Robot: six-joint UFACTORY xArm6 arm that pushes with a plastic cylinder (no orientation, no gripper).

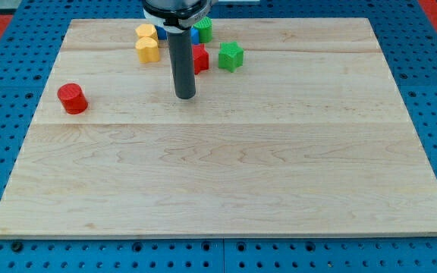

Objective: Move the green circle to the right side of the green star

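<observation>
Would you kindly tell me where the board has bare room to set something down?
Everything below my tip and right of the green star is bare. A smaller patch lies between the red cylinder and my tip. The top centre is crowded: yellow blocks, a red block, a green block.

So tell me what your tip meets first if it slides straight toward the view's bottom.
Nothing, as far as the view shows: from my tip the wooden board runs bare to its bottom edge. All blocks sit higher up.

A straight, dark grey cylindrical rod ends in my tip (186, 97). Its mount at 12 o'clock is black with a white rim.
</observation>
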